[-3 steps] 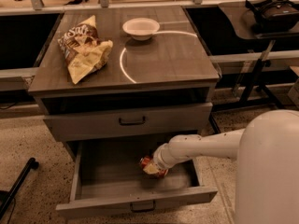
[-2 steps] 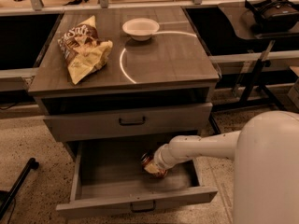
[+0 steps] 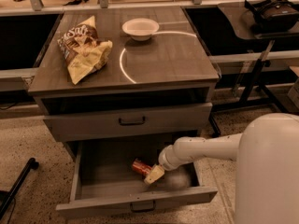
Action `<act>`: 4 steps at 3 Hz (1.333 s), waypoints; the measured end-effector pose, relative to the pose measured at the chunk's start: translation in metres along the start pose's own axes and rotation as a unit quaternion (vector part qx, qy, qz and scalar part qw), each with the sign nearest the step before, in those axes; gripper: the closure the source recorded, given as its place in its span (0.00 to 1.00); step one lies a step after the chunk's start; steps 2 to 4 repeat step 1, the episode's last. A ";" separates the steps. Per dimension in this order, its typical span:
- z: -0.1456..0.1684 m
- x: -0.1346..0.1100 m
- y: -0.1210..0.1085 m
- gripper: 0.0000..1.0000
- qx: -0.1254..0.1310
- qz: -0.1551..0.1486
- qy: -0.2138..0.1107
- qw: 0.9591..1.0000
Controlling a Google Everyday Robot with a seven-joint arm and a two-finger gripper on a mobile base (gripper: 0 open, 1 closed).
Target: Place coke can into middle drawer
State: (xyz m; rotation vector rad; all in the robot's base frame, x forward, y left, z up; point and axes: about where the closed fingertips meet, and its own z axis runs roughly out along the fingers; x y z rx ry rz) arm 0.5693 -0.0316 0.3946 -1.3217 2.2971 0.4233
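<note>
The coke can (image 3: pixel 139 166), small and red-orange with a darker end, lies tilted on the floor of the pulled-out middle drawer (image 3: pixel 100 174), slightly toward 3 o'clock from its centre. The pincer (image 3: pixel 154 174) is inside the drawer, just at the can's 4 o'clock. It does not grip the can.

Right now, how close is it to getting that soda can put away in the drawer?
Nearly there. Done: the middle drawer is pulled open and the coke can is inside it, apparently lying on its side. In hand: the gripper is down in the drawer right beside the can; it does not grip it. Left: pulling the arm out.
</note>
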 end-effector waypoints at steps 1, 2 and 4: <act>-0.029 0.016 -0.002 0.00 0.019 0.015 -0.001 1.000; -0.029 0.016 -0.002 0.00 0.019 0.015 -0.001 1.000; -0.029 0.016 -0.002 0.00 0.019 0.015 -0.001 1.000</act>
